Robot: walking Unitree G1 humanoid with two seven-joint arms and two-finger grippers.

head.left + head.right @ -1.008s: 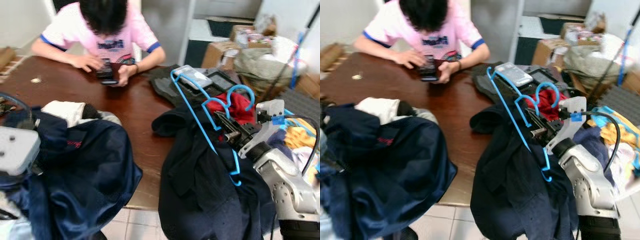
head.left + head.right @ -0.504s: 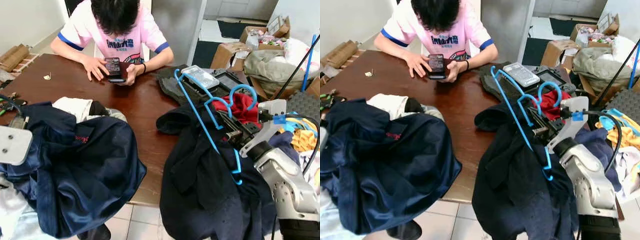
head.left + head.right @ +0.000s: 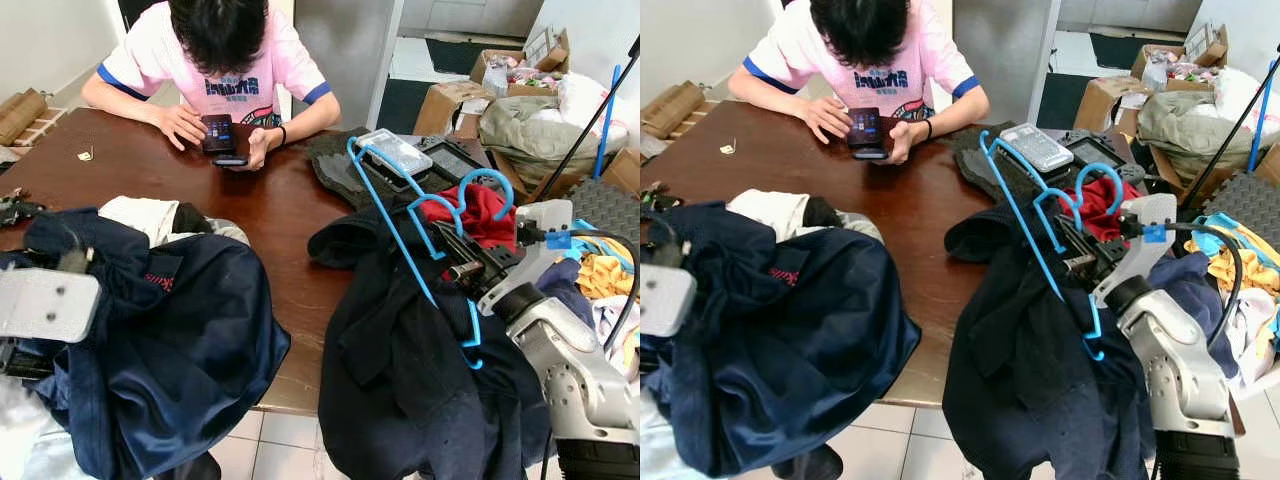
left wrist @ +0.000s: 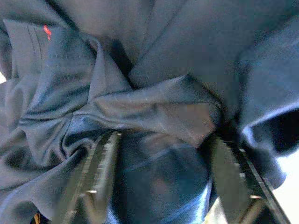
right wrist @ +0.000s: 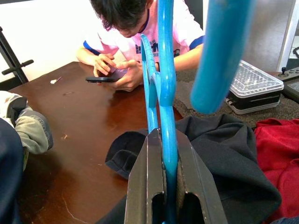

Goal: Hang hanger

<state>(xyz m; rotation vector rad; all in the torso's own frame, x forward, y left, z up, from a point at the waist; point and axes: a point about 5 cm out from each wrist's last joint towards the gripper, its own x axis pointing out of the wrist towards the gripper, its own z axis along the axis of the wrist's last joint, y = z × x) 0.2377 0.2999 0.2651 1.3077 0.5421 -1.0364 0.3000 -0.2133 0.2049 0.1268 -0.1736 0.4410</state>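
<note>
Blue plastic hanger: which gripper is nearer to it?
Right. The right gripper is clamped on the blue plastic hanger itself; the left gripper is across the brown wooden table, open over a navy jacket.

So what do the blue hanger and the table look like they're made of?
The blue hanger, clamped in the right gripper, looks like moulded plastic: uniform bright colour, rounded bars with a soft sheen. The table appears to be dark brown wood or wood veneer with a glossy varnish, given the light reflections on its top.
</note>
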